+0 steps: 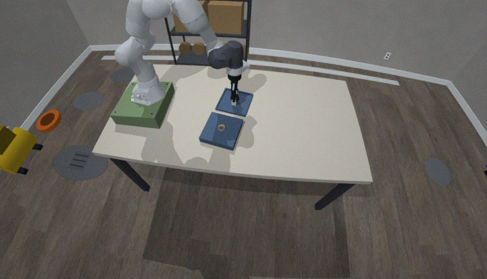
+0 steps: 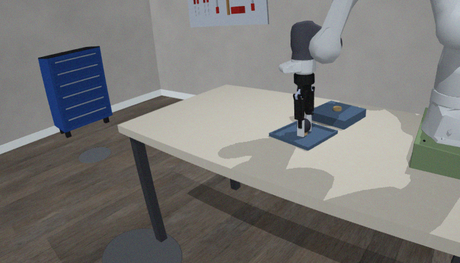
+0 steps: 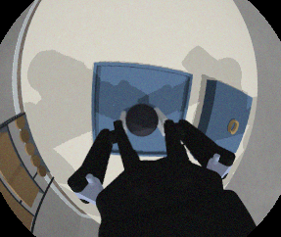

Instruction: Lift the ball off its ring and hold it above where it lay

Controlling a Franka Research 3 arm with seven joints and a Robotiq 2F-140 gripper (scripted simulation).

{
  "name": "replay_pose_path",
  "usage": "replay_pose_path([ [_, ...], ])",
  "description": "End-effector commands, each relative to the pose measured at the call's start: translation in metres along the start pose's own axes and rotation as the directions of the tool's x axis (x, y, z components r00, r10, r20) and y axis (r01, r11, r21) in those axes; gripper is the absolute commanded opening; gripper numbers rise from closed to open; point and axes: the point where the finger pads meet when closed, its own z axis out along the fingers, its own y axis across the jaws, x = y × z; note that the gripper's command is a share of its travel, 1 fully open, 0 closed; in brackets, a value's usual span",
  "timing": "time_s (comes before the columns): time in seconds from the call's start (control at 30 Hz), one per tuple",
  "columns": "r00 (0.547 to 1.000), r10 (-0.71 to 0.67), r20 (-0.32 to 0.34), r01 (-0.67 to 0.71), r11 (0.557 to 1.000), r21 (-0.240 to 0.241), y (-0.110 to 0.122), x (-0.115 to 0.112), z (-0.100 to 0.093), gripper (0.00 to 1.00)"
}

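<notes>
The dark ball (image 3: 141,118) lies low in the shallow blue tray, and it also shows in the exterior view (image 2: 306,124). My gripper (image 3: 140,116) points straight down over the tray and is shut on the ball, one finger on each side. A bit of the tan ring (image 2: 306,133) peeks out under the ball. In the top view the gripper (image 1: 234,99) hides the ball above the tray (image 1: 236,102). The higher blue stand (image 1: 221,130) with its empty tan ring (image 1: 221,127) stands beside the tray.
The arm's green base block (image 1: 143,105) sits at the table's left end. A shelf with cardboard boxes (image 1: 209,6) stands behind the table. A blue drawer cabinet (image 2: 75,87) stands by the far wall.
</notes>
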Motion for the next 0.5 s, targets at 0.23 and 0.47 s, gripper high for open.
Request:
replay_pose_path([
  [0.23,1.0,0.008,-0.005,-0.008,1.0,0.002,0.0,0.003,-0.02,0.0],
  [0.47,1.0,0.007,-0.005,-0.007,1.0,0.001,0.0,0.002,-0.05,0.0],
])
